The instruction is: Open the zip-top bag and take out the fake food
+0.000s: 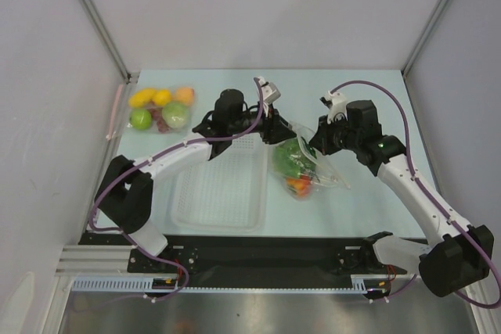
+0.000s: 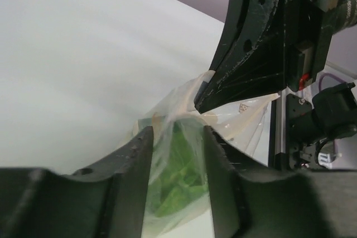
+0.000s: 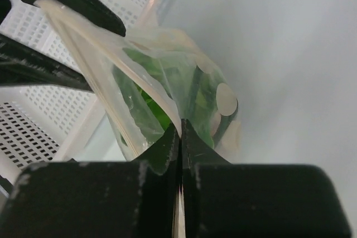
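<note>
Just right of the white basket (image 1: 215, 185), the zip-top bag (image 1: 325, 171) sits on the pale table (image 1: 352, 99), held up at its top edge between the two arms. Through the clear plastic show the green lettuce (image 1: 291, 158) and, below it, the red tomato (image 1: 299, 185). The right wrist view also shows a small white round piece (image 3: 226, 97) pressed against the film beside a dark-green stalk (image 3: 196, 90).

The right jaws are pressed tight together, and a fold of the bag's upper edge runs straight into the seam between them, so they pinch the bag from the right side. The left jaws stand partly apart. In the left wrist view the bag's film and the lettuce behind it fill the gap between them, touching or nearly touching both inner faces. I cannot tell whether they press on the plastic. The right jaws' tip meets the bag's lip just to the right of the left pair.

Most of the bag hangs below both sets of jaws, its bottom resting on the table close to the basket's right rim. Well apart, at the far left corner, lies a pouch of round fruits (image 1: 160, 107).
</note>
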Controlling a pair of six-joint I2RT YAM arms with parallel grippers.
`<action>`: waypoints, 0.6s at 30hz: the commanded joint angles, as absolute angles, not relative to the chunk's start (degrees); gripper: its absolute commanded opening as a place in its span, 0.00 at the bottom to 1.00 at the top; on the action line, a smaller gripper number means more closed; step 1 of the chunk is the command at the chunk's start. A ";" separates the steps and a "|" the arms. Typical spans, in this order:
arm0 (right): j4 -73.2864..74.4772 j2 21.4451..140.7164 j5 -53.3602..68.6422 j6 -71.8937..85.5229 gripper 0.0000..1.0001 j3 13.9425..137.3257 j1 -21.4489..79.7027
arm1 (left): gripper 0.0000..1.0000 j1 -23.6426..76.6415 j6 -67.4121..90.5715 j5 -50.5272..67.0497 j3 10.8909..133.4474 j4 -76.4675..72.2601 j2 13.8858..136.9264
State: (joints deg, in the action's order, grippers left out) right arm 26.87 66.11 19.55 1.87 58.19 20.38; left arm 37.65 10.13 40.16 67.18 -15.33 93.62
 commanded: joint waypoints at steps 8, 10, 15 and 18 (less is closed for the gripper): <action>25.75 63.63 16.79 6.59 0.00 60.64 20.30 | 0.71 41.13 12.48 21.81 64.60 -11.79 80.16; 26.01 63.63 15.92 7.64 0.00 60.73 20.48 | 0.70 42.53 14.75 17.68 66.17 -8.36 80.42; 24.53 61.44 15.56 9.31 0.00 59.59 21.18 | 0.68 43.24 24.58 17.75 68.12 -3.78 84.80; 24.61 60.21 15.12 10.02 0.00 59.15 21.97 | 0.66 43.77 26.36 17.58 69.16 -1.86 87.61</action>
